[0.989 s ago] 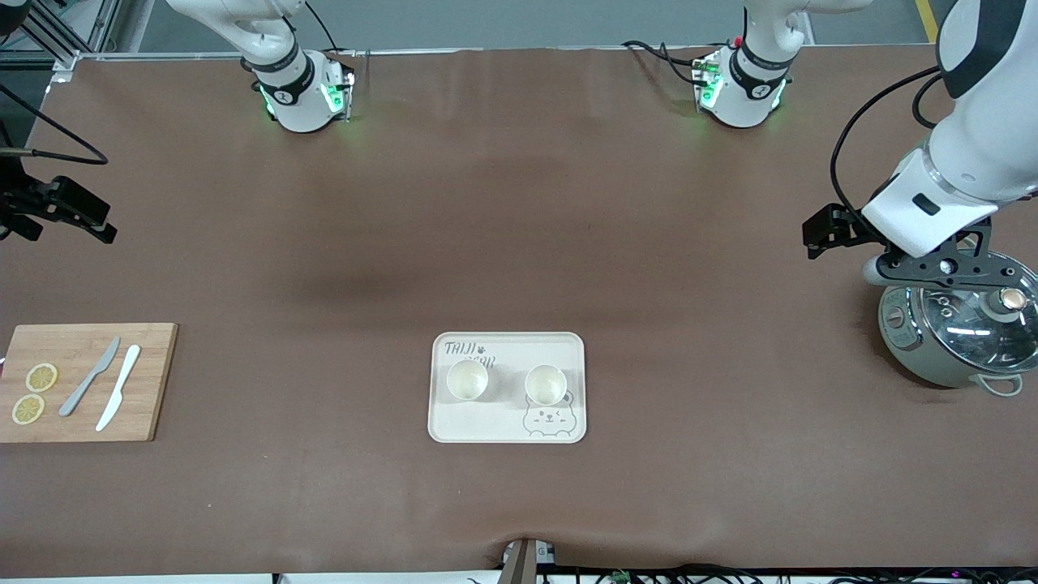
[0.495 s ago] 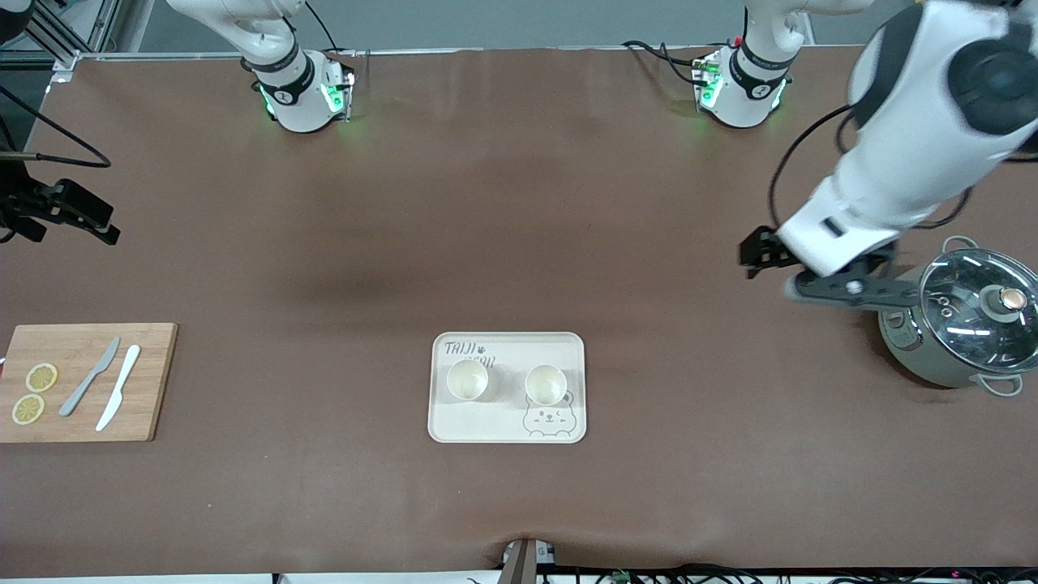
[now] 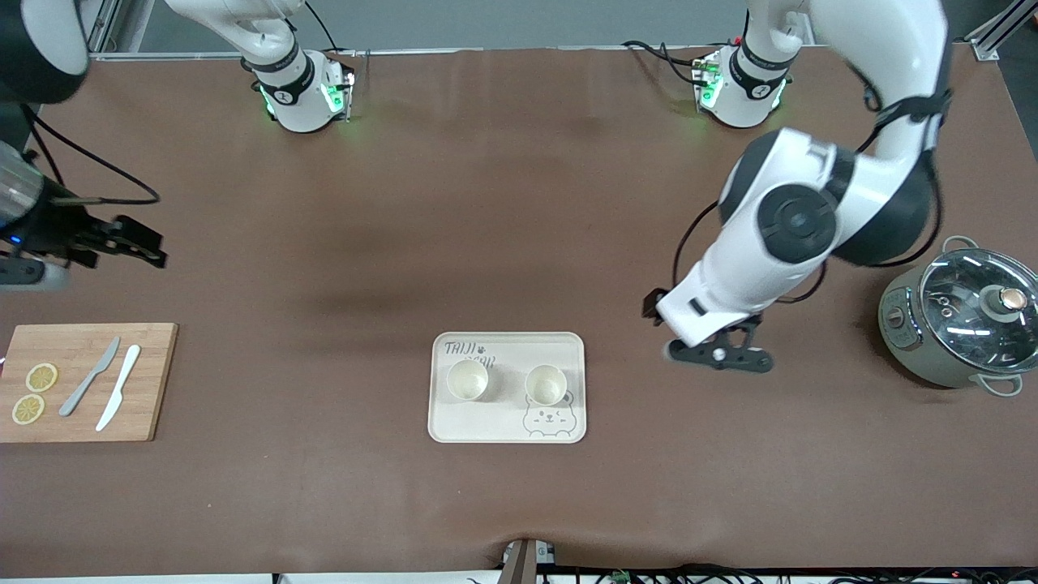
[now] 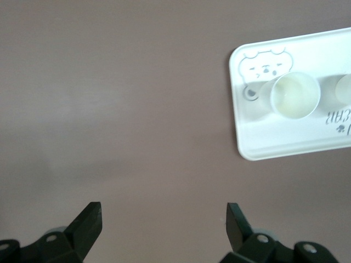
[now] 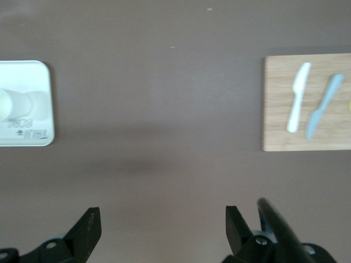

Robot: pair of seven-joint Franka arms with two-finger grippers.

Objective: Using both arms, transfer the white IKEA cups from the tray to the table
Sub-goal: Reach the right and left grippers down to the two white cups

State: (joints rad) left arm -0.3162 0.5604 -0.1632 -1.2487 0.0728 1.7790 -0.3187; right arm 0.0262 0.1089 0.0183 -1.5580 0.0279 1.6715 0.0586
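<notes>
Two white IKEA cups (image 3: 467, 380) (image 3: 545, 384) stand upright side by side on the cream bear-printed tray (image 3: 507, 431). My left gripper (image 3: 718, 357) hangs open over bare table between the tray and the pot, holding nothing. In the left wrist view the left gripper (image 4: 163, 219) is off to the side of the tray (image 4: 263, 143), which carries two cups (image 4: 295, 95). My right gripper (image 3: 36, 264) is open and empty over the table at the right arm's end, farther from the front camera than the cutting board. In the right wrist view the right gripper (image 5: 162, 219) is above bare table, with the tray (image 5: 33, 76) at the picture's edge.
A wooden cutting board (image 3: 85, 381) at the right arm's end holds a grey knife (image 3: 89, 376), a white knife (image 3: 118, 398) and two lemon slices (image 3: 40, 377). A grey-green pot with a glass lid (image 3: 961, 328) stands at the left arm's end.
My left arm has swung away from above the pot toward the tray, gripper still open. The right gripper has shifted a little toward the table's middle.
</notes>
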